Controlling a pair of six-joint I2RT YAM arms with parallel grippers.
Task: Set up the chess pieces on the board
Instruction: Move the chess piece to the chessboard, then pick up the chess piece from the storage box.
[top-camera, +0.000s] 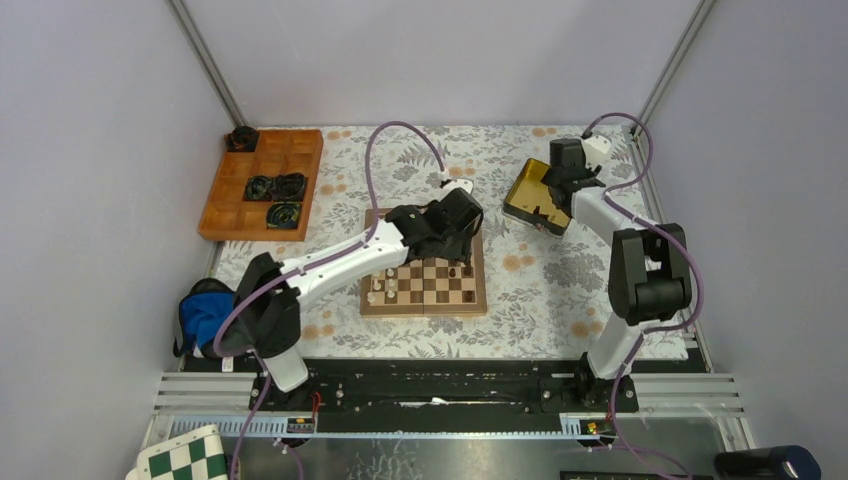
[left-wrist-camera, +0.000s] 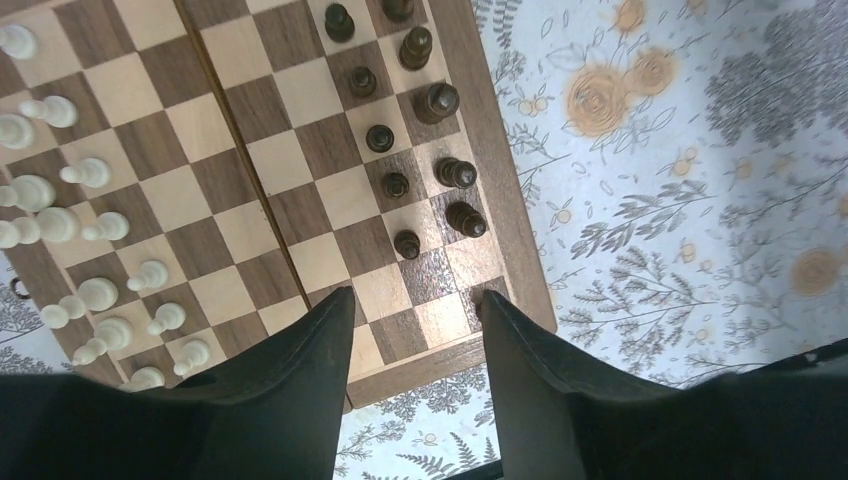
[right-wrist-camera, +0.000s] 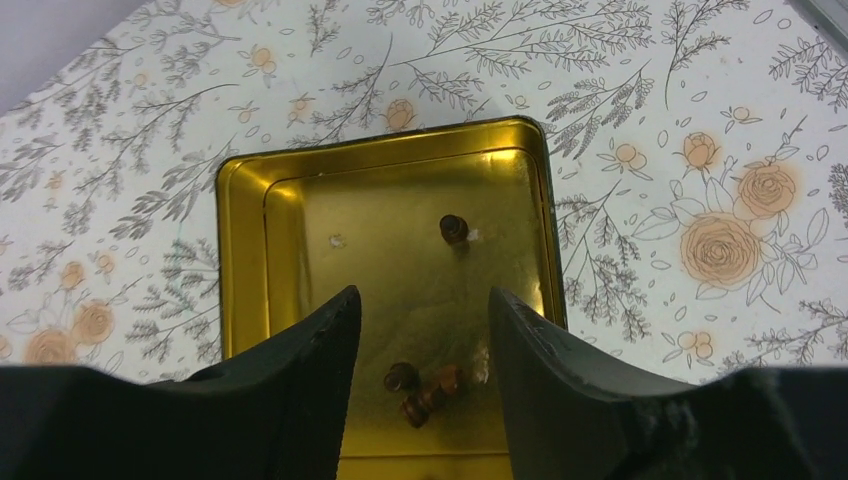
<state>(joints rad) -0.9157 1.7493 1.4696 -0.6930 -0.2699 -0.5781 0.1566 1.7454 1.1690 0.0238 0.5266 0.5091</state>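
Note:
The board lies in the middle of the floral cloth, also seen from above as the board. Dark chess pieces stand in two columns along one side, and white chess pieces line the opposite side. My left gripper hangs open over the board's corner squares, with nothing between its fingers. My right gripper is open above a gold tin. One dark piece stands in the tin, and two more lie below the fingers, untouched.
An orange compartment tray with black rings sits at the far left. A blue cloth bundle lies beside the left arm's base. A green-and-white checkered board pokes in at the bottom left. The gold tin sits right of the board.

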